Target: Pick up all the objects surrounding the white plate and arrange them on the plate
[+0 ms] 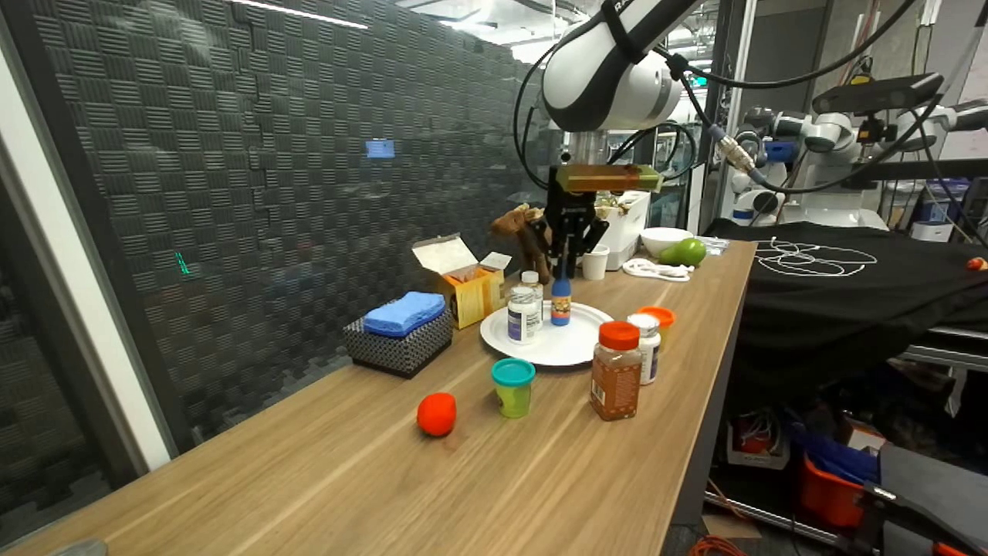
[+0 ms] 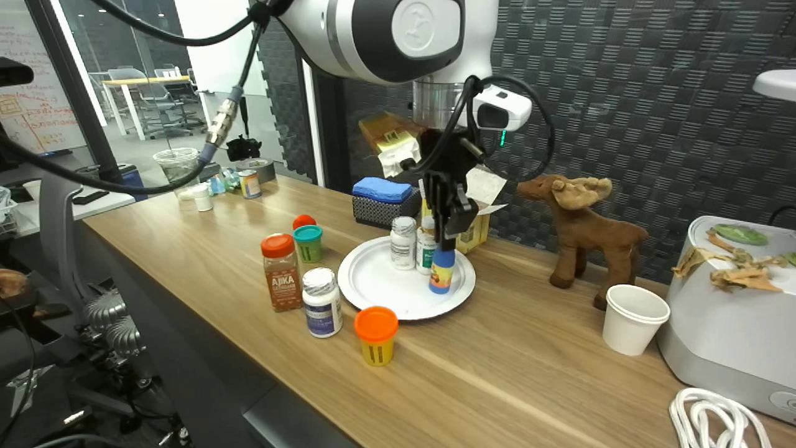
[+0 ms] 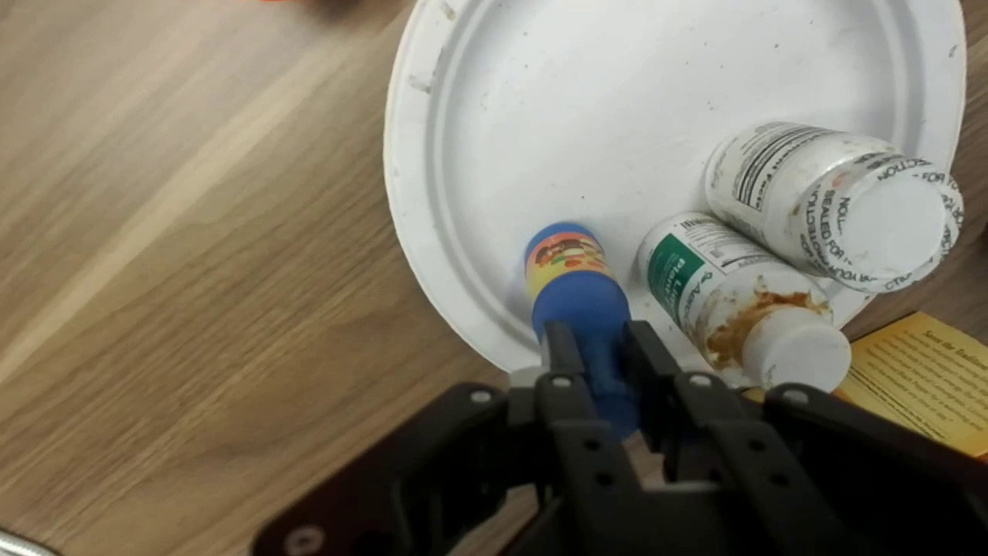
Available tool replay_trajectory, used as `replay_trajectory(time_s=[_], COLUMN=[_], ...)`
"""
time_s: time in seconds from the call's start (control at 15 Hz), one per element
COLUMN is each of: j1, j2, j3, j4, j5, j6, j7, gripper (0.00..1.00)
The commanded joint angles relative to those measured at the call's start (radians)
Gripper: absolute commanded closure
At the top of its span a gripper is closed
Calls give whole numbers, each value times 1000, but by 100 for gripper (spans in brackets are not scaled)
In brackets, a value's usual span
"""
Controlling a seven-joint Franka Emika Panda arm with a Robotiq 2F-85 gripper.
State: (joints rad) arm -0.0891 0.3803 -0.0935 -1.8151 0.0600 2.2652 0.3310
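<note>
In an exterior view, red ball and teal-lidded tub are sitting off the white plate. Gripper is clasping a blue bottle upright on it, probably completing placement; next move is requiring release. Red-lidded jar is awaiting transfer.

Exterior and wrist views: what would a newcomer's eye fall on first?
Probably the small blue bottle, gripped roughly upright between the black fingers over the white plate; whether its base touches down is hard to tell. Next might come the vivid red ball near the teal-lidded tub, then the brown toy moose standing near the white paper cup.
</note>
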Motion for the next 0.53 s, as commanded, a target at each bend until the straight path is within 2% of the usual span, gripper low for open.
replay_trajectory(time_s=[0.0,0.07,0.2,0.47], j1=[5,9,13,14], j2=[20,17,9,-10], j3=[0,-3,-8,-13], j4=[28,25,17,3], j5=[24,14,0,-2], j6=[12,14,15,12], j7=[-20,-17,-11,-4], gripper=[93,55,47,16])
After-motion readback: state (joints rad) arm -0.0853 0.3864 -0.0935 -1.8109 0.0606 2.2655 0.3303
